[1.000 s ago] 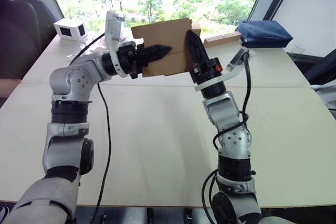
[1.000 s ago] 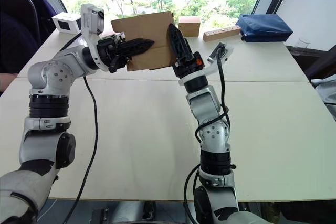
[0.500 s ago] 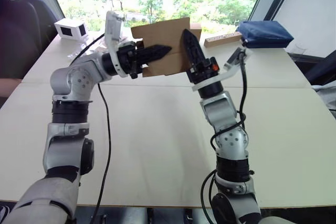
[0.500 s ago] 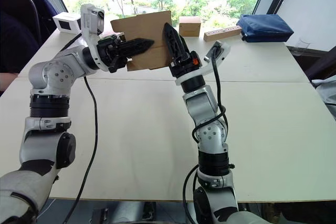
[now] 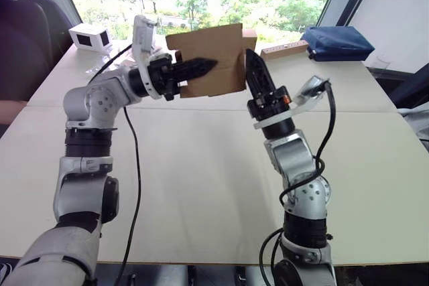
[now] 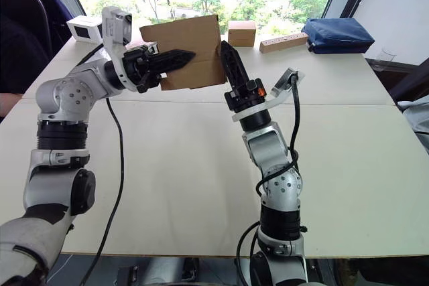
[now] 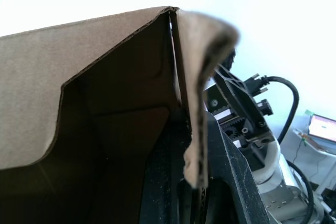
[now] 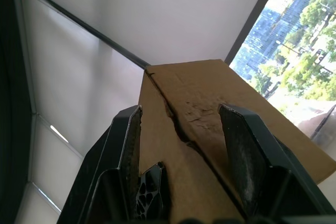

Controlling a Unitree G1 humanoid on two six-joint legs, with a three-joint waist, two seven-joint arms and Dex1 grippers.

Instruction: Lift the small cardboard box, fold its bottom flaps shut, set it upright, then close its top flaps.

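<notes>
The small cardboard box hangs in the air over the far part of the table, plain brown and wider than tall. My left gripper is shut on the box's front wall; that cardboard wall stands pinched between its black fingers. My right gripper points upward right beside the box's right end. Its fingers stand open, and between them I see the box's end, where cardboard flaps meet along a ragged seam. I cannot tell whether the fingers touch that end.
The pale table stretches below. At its far edge stand a white box with a dark window, a cube-shaped brown box, a wooden strip and a blue bag.
My right gripper moved slightly to the right beside the box's right end. The left gripper still holds the box in about the same place.
</notes>
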